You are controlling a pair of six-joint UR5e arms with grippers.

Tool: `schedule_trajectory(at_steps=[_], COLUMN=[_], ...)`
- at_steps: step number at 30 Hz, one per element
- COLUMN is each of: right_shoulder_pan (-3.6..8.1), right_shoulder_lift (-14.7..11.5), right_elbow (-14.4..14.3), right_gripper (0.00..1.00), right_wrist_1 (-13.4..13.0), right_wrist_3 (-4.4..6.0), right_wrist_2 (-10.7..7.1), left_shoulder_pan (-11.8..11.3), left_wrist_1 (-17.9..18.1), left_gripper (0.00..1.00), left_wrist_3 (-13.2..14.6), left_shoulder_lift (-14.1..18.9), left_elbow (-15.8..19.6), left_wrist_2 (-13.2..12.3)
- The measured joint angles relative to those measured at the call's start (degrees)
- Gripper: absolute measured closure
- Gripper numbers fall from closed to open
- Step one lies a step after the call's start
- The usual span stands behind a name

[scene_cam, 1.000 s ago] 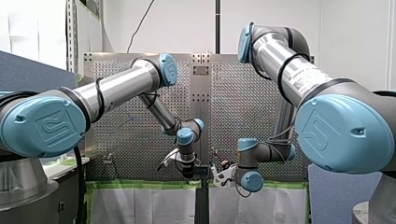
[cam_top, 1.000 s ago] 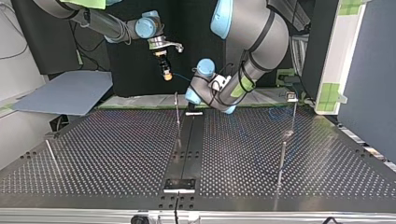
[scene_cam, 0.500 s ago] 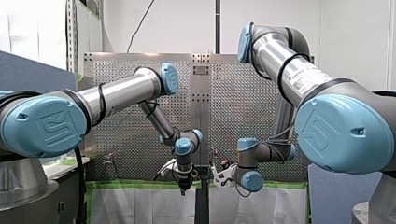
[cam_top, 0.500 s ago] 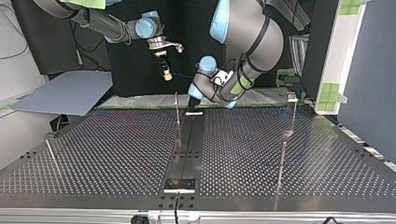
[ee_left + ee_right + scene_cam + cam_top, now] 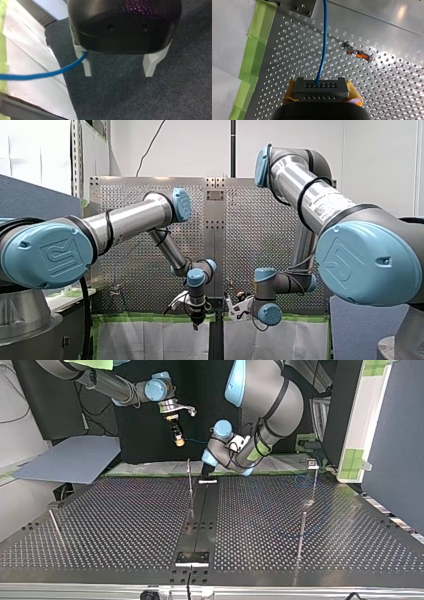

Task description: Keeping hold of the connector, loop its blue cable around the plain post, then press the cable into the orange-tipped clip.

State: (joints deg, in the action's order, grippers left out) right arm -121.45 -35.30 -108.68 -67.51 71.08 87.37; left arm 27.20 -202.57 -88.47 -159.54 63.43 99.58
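In the right wrist view my right gripper is shut on a grey connector, yellow pads on both its sides. Its blue cable runs straight ahead over the perforated plate. The orange-tipped clip sits ahead of the gripper and off to one side, apart from the cable. In the left wrist view my left gripper is open with nothing between its pale fingers. The blue cable passes by one finger, above grey carpet. The top view shows my right gripper raised beyond the table's far edge.
Thin metal posts stand on the plate: one near the far middle, two at the top view's right, one leaning at its left. Green tape lines the plate's edge, with white sheeting hanging below.
My left arm has lowered its gripper toward the table's edge in the front view and has held still for the last half second. My right arm has not moved.
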Motion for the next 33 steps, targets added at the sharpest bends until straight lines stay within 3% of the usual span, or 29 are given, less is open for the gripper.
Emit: schedule_trajectory(at_steps=[11, 12, 13, 14, 16, 17, 19, 20, 22, 27, 28, 33], right_shoulder_pan=[-0.02, -0.02, -0.02, -0.02, -0.01, 0.0, -0.01, -0.02, -0.02, -0.02, -0.03, -0.03], right_shoulder_lift=[0.0, 0.0, 0.0, 0.0, 0.0, 0.0, 0.0, 0.0, 0.0, 0.0, 0.0, 0.0], right_elbow=[0.0, 0.0, 0.0, 0.0, 0.0, 0.0, 0.0, 0.0, 0.0, 0.0, 0.0, 0.0], right_gripper=[1.0, 1.0, 1.0, 1.0, 1.0, 1.0, 1.0, 1.0, 1.0, 1.0, 1.0, 1.0], right_wrist_1=[0.0, 0.0, 0.0, 0.0, 0.1, 0.1, 0.1, 0.1, 0.1, 0.1, 0.1, 0.1], right_wrist_3=[-0.02, -0.03, -0.03, -0.04, -0.06, -0.08, -0.1, -0.1, -0.11, -0.13, -0.13, -0.13], right_wrist_2=[-0.09, -0.08, -0.08, -0.08, -0.08, -0.08, -0.09, -0.08, -0.08, -0.09, -0.08, -0.08], left_shoulder_pan=[-0.2, -0.3, -0.3, -0.3, -0.3, -0.3, -0.3, -0.3, -0.2, 0.0, 0.0, 0.1], left_wrist_1=[0.6, 0.7, 0.7, 0.8, 1.1, 1.5, 2.0, 2.3, 2.5, 2.7, 2.7, 3.0], left_gripper=[0.02, 0.05, 0.15, 0.15, 0.41, 0.41, 0.65, 0.65, 0.76, 0.8, 0.86, 0.86], left_wrist_3=[-0.5, -0.5, -0.5, -0.5, -0.4, -0.4, -0.2, 0.1, 0.7, 2.9, 3.2, 4.1], left_shoulder_lift=[0.0, 0.0, 0.0, 0.0, 0.1, 0.1, 0.1, 0.1, 0.1, 0.1, 0.1, 0.1], left_elbow=[0.9, 0.9, 0.9, 0.9, 0.9, 0.9, 0.9, 0.9, 0.9, 0.8, 0.8, 0.5], left_wrist_2=[0.3, 0.4, 0.4, 0.6, 1.1, 1.4, 1.9, 2.1, 2.4, 3.9, 4.2, 5.1])
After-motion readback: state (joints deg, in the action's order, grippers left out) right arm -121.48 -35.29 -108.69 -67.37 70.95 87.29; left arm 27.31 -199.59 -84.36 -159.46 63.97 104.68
